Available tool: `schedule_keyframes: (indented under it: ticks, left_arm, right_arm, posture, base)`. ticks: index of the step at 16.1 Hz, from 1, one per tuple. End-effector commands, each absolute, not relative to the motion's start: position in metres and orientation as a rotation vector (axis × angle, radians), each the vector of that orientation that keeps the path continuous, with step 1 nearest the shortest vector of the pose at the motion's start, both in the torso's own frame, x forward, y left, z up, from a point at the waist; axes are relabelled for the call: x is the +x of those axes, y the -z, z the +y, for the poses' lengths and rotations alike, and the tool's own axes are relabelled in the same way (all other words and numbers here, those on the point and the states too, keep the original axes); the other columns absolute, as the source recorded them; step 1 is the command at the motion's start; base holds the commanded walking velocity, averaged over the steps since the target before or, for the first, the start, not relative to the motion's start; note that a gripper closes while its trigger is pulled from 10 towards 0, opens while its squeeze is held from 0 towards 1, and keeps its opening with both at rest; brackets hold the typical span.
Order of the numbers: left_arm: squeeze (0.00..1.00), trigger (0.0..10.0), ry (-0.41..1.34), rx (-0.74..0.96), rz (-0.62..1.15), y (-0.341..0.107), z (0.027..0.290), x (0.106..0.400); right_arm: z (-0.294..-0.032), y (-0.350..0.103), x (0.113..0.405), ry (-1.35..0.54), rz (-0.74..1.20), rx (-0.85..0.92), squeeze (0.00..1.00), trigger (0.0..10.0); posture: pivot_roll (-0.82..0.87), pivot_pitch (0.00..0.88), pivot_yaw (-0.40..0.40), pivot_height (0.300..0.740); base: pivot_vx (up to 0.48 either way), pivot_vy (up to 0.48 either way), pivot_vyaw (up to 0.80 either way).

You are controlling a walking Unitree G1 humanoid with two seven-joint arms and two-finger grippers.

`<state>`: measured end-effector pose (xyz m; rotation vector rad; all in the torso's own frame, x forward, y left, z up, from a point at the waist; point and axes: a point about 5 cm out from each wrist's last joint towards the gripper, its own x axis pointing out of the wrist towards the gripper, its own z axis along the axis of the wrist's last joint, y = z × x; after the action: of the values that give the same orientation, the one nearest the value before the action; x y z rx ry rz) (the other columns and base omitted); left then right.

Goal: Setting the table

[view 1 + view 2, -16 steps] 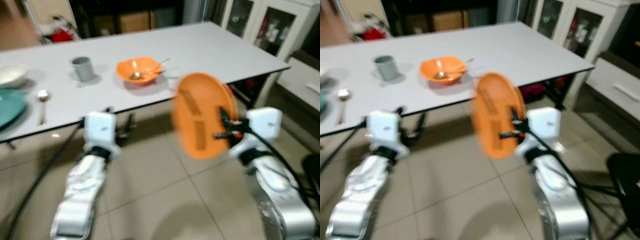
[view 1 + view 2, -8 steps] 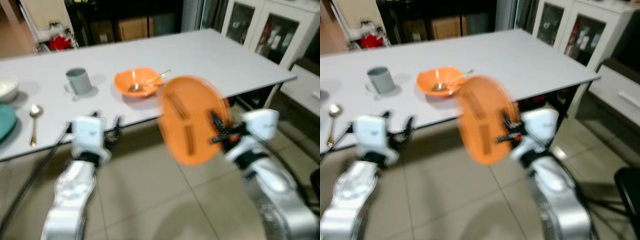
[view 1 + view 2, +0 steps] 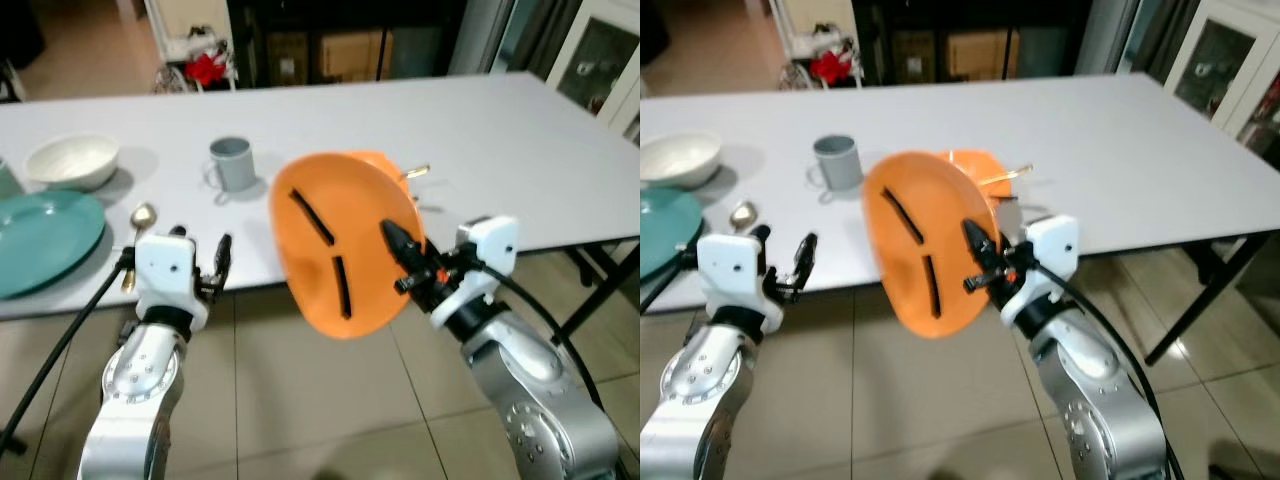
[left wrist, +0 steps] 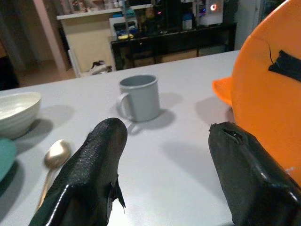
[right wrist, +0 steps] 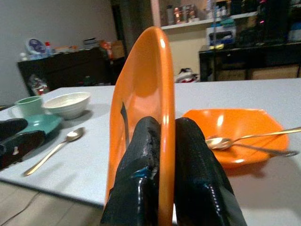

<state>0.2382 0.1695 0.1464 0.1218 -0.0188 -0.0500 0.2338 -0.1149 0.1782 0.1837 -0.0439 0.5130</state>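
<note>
While the robot stands at the near edge of the white table (image 3: 520, 150), its right gripper (image 3: 402, 262) pinches the rim of an orange plate (image 3: 340, 250) between both black fingers (image 5: 141, 155), one on each face. The plate is held on edge in the air, just in front of the table's near edge, with two dark strips showing on the face turned toward the camera. Behind the plate, on the table, sits an orange bowl (image 5: 235, 127) with a gold spoon (image 5: 249, 139) resting in it, the handle sticking out past the rim.

The left gripper (image 3: 218, 268) hovers at the table's near edge, to the left of the plate, its fingers spread wide apart with nothing between them. Beyond it on the table stands a grey mug (image 3: 231, 163), upright, handle turned to the left. Another spoon (image 3: 140, 220) lies flat on the table left of the mug, just beside a teal plate (image 3: 45, 240). A white bowl (image 3: 72, 160) rests behind the teal plate, toward the table's far left. In the right wrist view a pale green cup (image 5: 29, 106) stands beside the teal plate.
</note>
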Motion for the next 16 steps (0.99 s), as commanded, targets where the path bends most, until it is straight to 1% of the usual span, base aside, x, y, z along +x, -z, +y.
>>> schedule_keyframes:
  ticks: [1,4,6,8,10,11,13,16]
  left_arm:
    - [0.0,10.0,0.074,0.118,-0.031,-0.149,0.163,0.237]
    - [0.0,10.0,0.056,0.106,-0.028,-0.149,0.166,0.236]
    - [0.0,10.0,0.048,0.096,-0.027,-0.15,0.169,0.232]
    - [0.0,10.0,0.044,0.088,-0.03,-0.15,0.171,0.229]
    - [0.0,10.0,0.045,0.105,-0.052,-0.158,0.177,0.234]
    - [0.0,10.0,0.052,0.111,-0.058,-0.16,0.177,0.236]
    - [0.0,10.0,0.082,0.132,-0.067,-0.166,0.18,0.238]
    - [0.0,10.0,0.112,0.162,-0.066,-0.168,0.183,0.24]
  right_arm:
    - [-0.125,-0.185,0.235,-0.484,-0.071,0.174,0.0,10.0]
    - [-0.123,-0.183,0.233,-0.527,-0.044,0.184,0.0,10.0]
    - [-0.119,-0.179,0.23,-0.571,-0.009,0.237,0.0,10.0]
    - [-0.118,-0.177,0.228,-0.604,0.019,0.29,0.0,10.0]
    - [-0.11,-0.172,0.229,-0.634,0.097,0.39,0.0,10.0]
    - [-0.109,-0.17,0.23,-0.637,0.117,0.4,0.0,10.0]
    - [-0.1,-0.163,0.233,-0.655,0.224,0.561,0.0,10.0]
    - [-0.094,-0.158,0.242,-0.66,0.306,0.638,0.0,10.0]
  posture:
    - [-0.04,0.0,0.032,0.74]
    - [-0.04,0.0,0.027,0.74]
    - [-0.03,0.0,0.024,0.74]
    - [-0.03,0.0,0.017,0.74]
    - [-0.01,0.0,0.008,0.74]
    - [-0.01,0.0,0.008,0.74]
    - [-0.01,0.0,0.013,0.74]
    - [-0.01,0.0,0.015,0.74]
  base:
    - [0.352,0.0,0.0]
    - [0.351,0.0,0.0]
    - [0.341,0.0,0.0]
    - [0.0,0.0,0.0]
    - [0.0,0.0,0.0]
    - [0.0,0.0,0.0]
    - [0.0,0.0,0.0]
    - [0.0,0.0,0.0]
